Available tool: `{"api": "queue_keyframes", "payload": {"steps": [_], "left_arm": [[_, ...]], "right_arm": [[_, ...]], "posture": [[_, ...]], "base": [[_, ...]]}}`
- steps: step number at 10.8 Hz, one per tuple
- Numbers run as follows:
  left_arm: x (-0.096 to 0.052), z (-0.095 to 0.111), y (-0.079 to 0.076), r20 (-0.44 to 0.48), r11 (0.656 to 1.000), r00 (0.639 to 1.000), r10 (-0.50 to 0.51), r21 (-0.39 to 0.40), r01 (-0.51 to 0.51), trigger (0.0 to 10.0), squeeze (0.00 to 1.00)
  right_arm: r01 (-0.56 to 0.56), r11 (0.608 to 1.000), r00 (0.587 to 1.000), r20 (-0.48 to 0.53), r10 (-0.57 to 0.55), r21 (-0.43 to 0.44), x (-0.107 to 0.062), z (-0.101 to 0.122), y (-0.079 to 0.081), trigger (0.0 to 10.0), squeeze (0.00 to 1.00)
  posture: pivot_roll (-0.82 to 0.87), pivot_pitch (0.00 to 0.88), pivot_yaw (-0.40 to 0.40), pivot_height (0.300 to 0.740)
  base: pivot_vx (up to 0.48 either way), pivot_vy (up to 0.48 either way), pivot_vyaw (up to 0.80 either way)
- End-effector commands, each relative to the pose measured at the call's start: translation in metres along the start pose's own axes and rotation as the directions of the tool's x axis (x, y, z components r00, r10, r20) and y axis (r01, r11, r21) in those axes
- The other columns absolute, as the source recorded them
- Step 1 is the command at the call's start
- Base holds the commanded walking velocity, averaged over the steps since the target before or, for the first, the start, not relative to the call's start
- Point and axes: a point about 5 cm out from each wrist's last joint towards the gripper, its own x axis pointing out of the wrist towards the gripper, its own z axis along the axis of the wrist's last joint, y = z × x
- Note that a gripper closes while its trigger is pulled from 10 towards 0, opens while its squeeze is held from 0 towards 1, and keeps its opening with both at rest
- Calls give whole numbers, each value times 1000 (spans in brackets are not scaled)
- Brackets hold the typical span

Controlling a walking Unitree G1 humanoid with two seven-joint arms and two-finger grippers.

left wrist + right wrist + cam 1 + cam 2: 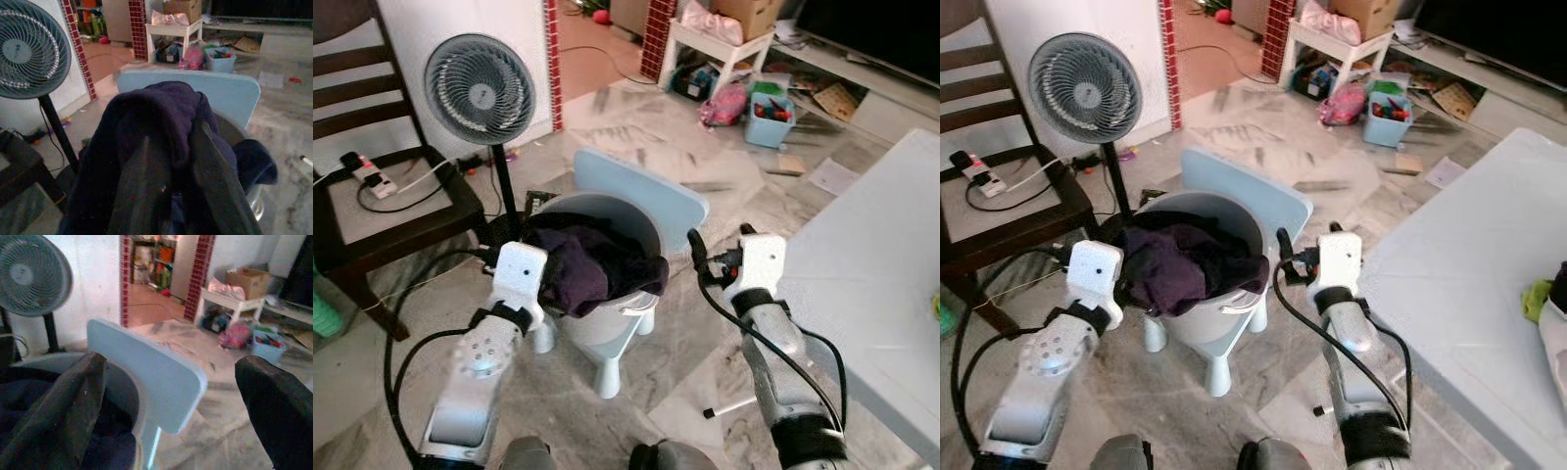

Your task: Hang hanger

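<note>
Left gripper: your left gripper (171,196) sits at the left rim of the bucket, its two black fingers (142,191) pressed into the dark clothing with a fold of cloth pinched between them, so it is clenched on the fabric.
Right gripper: your right gripper (171,401) hovers just beside the bucket's right rim, jaws spread wide and holding nothing; the chair back shows between its fingers in the right wrist view.
Dark clothing: a heap of dark purple and navy clothing (587,264) fills the bucket and spills over its near rim.
Bucket: the grey bucket (631,230) stands on the seat of the small pale blue chair (646,191), with the chair back rising just behind it.
Hanger: you cannot make out a hanger anywhere among the clothes or on the floor.
Fan: a standing fan (480,88) is just behind the bucket on your left, against the white wall.
Wooden chair: a dark wooden chair (372,211) stands at far left, with a power strip (367,176) lying on its seat.
Table: the corner of a white table (881,264) lies to your right, near the right arm.
</note>
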Motion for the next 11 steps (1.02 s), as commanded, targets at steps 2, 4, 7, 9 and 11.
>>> {"api": "queue_keyframes", "payload": {"steps": [2, 4, 7, 9, 11], "left_arm": [[-6, 1, 1, -7, 1000, 1000, -2, 11, 2, 10000, 0], [-3, 4, -4, 4, 999, 1000, -14, 39, 14, 10000, 0], [-4, 7, -5, 14, 999, 1000, -27, 29, 26, 10000, 0], [-5, 7, -11, 16, 998, 999, -45, 43, 44, 10000, 0], [-5, 9, -11, 19, 998, 998, -52, 35, 51, 10000, 0]], "right_arm": [[26, 1000, 999, -21, -26, 2, -4, -1, -5, 10000, 0], [8, 1000, 1000, -26, -8, 1, 2, 2, 0, 10000, 0], [-6, 1000, 999, -36, 6, 3, 2, 2, 3, 10000, 0], [-10, 1000, 999, -40, 10, 5, 1, 0, 3, 10000, 0], [-10, 1000, 999, -46, 10, 8, 1, 0, 3, 10000, 0]], "posture": [[11, 74, -73, 740], [21, 96, -76, 740], [24, 114, -82, 740], [27, 122, -82, 740], [31, 132, -79, 740]], "base": [[0, 0, 0], [0, 0, -800], [0, 0, -800], [0, 0, -234], [0, 0, 0]]}}
